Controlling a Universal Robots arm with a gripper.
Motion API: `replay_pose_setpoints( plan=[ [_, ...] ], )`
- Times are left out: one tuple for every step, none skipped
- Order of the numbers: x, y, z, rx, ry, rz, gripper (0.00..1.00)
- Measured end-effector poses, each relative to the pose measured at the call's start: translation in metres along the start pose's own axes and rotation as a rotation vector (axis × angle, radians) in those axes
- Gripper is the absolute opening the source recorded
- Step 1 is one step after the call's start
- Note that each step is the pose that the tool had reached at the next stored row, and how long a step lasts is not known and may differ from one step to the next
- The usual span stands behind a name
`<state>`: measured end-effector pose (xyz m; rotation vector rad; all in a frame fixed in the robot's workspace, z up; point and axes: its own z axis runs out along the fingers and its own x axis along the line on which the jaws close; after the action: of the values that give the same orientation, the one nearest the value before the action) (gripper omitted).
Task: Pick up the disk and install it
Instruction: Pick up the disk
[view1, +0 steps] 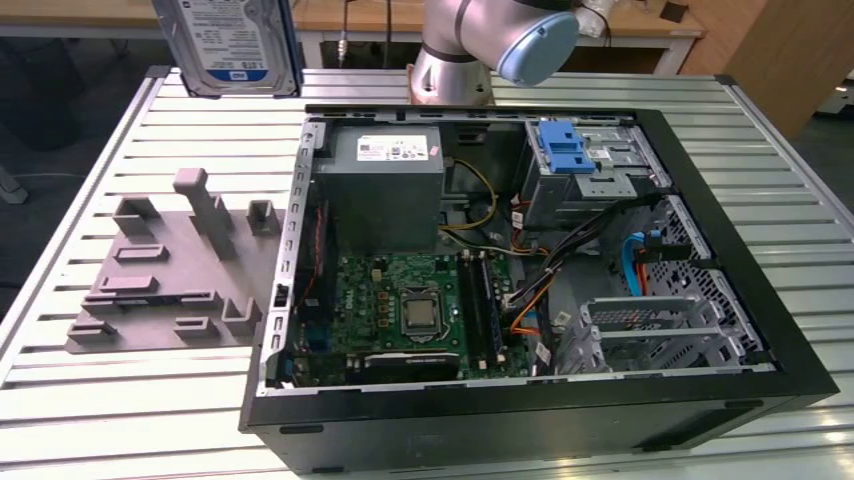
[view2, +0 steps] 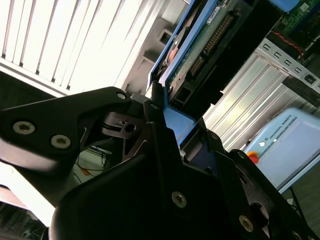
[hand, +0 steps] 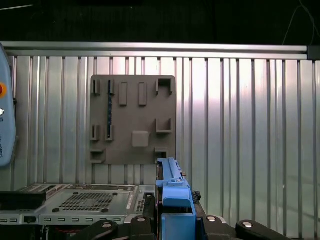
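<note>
**Disk held high, off to one side of the case**

The gripper (hand: 172, 220) pinches the disk (view1: 230, 45) by its blue rail (hand: 175, 192), pressed tight on both sides in both wrist views. The disk hangs in the air, standing on end, over the far corner of the table (view1: 107, 400) at the exterior view's left. The open case (view1: 534, 410) and its blue latch (view1: 577, 150) lie lower, toward the exterior view's right. The arm (view1: 467, 50) rises behind the case.

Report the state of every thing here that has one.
Silver rectangular disk with blue plastic rail frame: held in the air, upright, clamped.
Black pincer: shut on the disk's frame.
Black metal computer case: lying on its side, open.
</note>
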<state>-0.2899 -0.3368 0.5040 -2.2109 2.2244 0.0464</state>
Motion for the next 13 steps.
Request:
replay_pose_setpoints(
  plan=[
    [0.0000, -0.0004, 0.0000, 0.0000, 0.0001, 0.000, 0.36],
    [0.0000, -0.0008, 0.0000, -0.0001, 0.0000, 0.000, 0.36],
    [0.0000, -0.0013, 0.0000, 0.0000, 0.0000, 0.000, 0.36],
    [0.0000, -0.0016, 0.0000, 0.0000, 0.0000, 0.000, 0.36],
    [0.0000, -0.0020, -0.0001, -0.0001, 0.0001, 0.000, 0.36],
    [0.0000, -0.0024, -0.0001, 0.0000, 0.0000, 0.000, 0.36],
    [0.0000, -0.0028, -0.0001, 0.0000, 0.0000, 0.000, 0.36],
    [0.0000, -0.0031, -0.0001, 0.0000, 0.0000, 0.000, 0.36],
    [0.0000, -0.0035, -0.0001, 0.0000, 0.0000, 0.000, 0.36],
    [0.0000, -0.0038, -0.0001, 0.0000, 0.0000, 0.000, 0.36],
    [-0.0001, -0.0042, -0.0001, 0.0000, 0.0000, 0.000, 0.36],
    [-0.0001, -0.0045, -0.0001, 0.0000, 0.0000, 0.000, 0.36],
    [0.0000, -0.0049, -0.0001, 0.0000, 0.0000, 0.000, 0.36]
  ],
)
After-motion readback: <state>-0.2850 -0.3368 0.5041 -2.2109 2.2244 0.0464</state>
